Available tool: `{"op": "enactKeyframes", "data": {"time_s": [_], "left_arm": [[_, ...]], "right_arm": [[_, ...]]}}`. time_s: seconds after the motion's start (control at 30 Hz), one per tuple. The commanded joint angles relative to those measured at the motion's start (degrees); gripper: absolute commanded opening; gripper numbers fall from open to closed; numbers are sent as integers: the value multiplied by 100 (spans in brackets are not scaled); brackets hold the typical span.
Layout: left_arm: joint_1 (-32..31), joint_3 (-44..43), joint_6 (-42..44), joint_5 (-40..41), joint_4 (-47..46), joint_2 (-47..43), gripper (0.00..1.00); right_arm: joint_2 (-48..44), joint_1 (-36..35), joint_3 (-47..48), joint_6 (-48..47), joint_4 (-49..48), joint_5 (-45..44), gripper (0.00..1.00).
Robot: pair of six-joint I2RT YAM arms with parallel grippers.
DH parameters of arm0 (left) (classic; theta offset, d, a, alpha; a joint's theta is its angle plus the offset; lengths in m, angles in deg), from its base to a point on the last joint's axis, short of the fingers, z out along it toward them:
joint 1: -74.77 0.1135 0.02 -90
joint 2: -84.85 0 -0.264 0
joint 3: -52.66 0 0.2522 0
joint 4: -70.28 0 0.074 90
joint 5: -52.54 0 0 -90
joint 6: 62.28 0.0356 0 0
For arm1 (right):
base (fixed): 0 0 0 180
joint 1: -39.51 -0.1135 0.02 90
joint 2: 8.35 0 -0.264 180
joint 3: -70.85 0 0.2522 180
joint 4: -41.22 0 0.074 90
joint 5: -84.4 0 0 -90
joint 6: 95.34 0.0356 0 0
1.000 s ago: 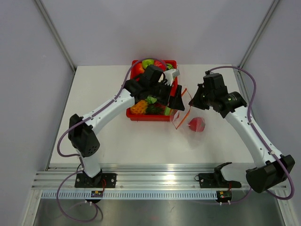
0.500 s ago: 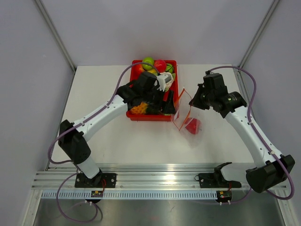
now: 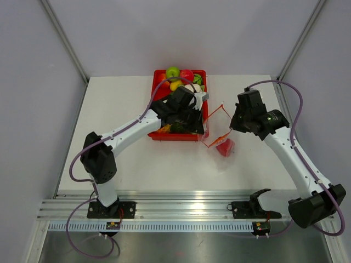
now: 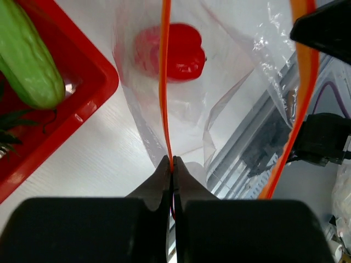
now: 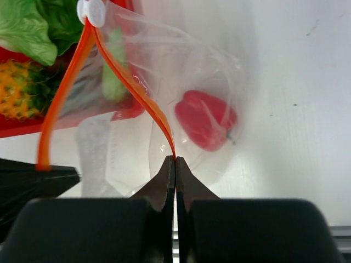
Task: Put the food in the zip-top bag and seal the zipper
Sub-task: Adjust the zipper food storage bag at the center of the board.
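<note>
My left claw (image 4: 171, 160) is pinched tight on one strip of the orange zipper (image 4: 164, 82) of the clear zip-top bag (image 4: 236, 87). My right claw (image 5: 175, 160) is pinched on the opposite strip, so the bag's mouth gapes between the two. The strips meet at a white slider (image 5: 90, 11) on the far end.

Inside the bag, low in its belly, sits one red bell pepper (image 4: 175, 52); nothing else shows in it.

Just left of the bag is the red tray (image 3: 175, 137), its near right corner almost touching the plastic. The tray holds the green cucumber (image 4: 27, 60), the leafy lettuce (image 5: 27, 27) and an orange pineapple (image 5: 19, 90). A green ball (image 3: 173, 71) and a red ball (image 3: 186, 74) lie at its far end.

The bag rests on the white table (image 3: 126, 164), right of centre. Bare tabletop runs from it to the near edge, to the right edge under my right arm, and left of the tray to the left edge.
</note>
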Motion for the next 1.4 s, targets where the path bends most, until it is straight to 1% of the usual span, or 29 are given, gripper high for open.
{"op": "enactKeyframes", "data": {"time_s": [0.0, 0.07, 0.1, 0.2, 0.27, 0.37, 0.4, 0.47, 0.53, 0.63, 0.67, 0.8, 0.9, 1.03, 1.17, 1.3, 1.37], "left_arm": [[12, -705, 222, -77, 47, -446, 0], [12, -1038, 240, -208, 109, -481, 0], [12, -1110, 214, -304, 83, -507, 0], [12, -1120, 100, -384, -127, -621, 0], [12, -980, 47, -376, -285, -622, 0], [12, -593, -76, -516, -549, -455, 0], [12, -436, -128, -568, -698, -263, 0], [12, -347, -138, -604, -734, -17, 0], [12, -381, -129, -788, -647, 353, 0], [12, -416, -103, -947, -594, 486, 0], [12, -425, -77, -938, -594, 451, 0], [38, -609, 169, -474, -384, 170, 0], [170, -672, 205, -384, -251, 3, 0], [416, -531, 170, -507, -277, -155, 0], [452, -381, 65, -761, -522, -86, 0], [443, -372, -295, -1227, -874, 99, 0], [443, -399, -340, -1246, -980, 126, 0]], "right_arm": [[-127, -28, 564, -351, 589, -921, 0], [-188, -28, 961, -422, 775, -1237, 0], [-223, -28, 1337, -526, 906, -1282, 0], [-390, -28, 1744, -615, 1003, -1423, 0], [-469, -20, 1711, -606, 1030, -1414, 0], [-548, -20, 1044, -467, 916, -1309, 0], [-566, -28, 564, -396, 838, -1300, 0], [-592, -20, -61, -238, 723, -1326, 0], [-601, -28, -293, -150, 688, -1283, 0], [-698, -28, -373, -88, 600, -1160, 0], [-750, -28, -347, -131, 582, -1133, 0], [-689, -20, -31, -176, 521, -1089, 0], [-540, -28, 188, -228, 468, -993, 0], [-329, -20, 514, -255, 494, -1019, 0], [-48, -37, 988, -377, 555, -887, 0], [295, -37, 1384, -396, 687, -764, 0], [444, -37, 1507, -413, 696, -694, 0]]}}
